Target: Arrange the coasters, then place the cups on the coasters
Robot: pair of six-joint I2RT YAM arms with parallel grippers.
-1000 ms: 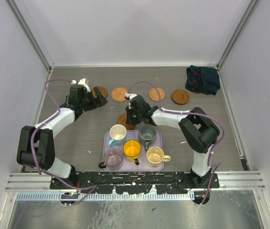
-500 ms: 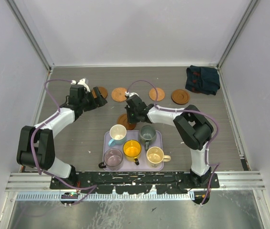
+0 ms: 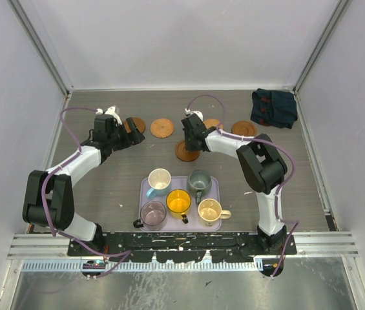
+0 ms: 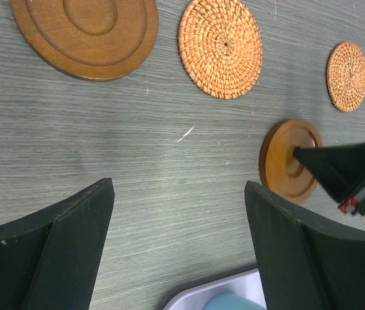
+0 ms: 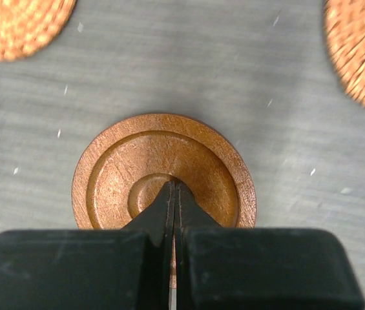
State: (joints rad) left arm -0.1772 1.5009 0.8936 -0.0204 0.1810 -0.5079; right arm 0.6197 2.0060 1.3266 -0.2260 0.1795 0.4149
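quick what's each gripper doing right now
Left gripper: open, holding nothing.
Right gripper: closed, tips down on the middle of a wooden coaster, not gripping it.

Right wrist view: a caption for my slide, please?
Shut right gripper with tips on the centre of a brown coaster.

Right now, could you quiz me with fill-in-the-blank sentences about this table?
The lavender tray holds ___ cups.
The right tool is ___, its tips on a wooden coaster.
The left tool stands ___ and holds nothing.
The dark cloth lies in the far ___ corner.
Missing words: five, shut, open, right.
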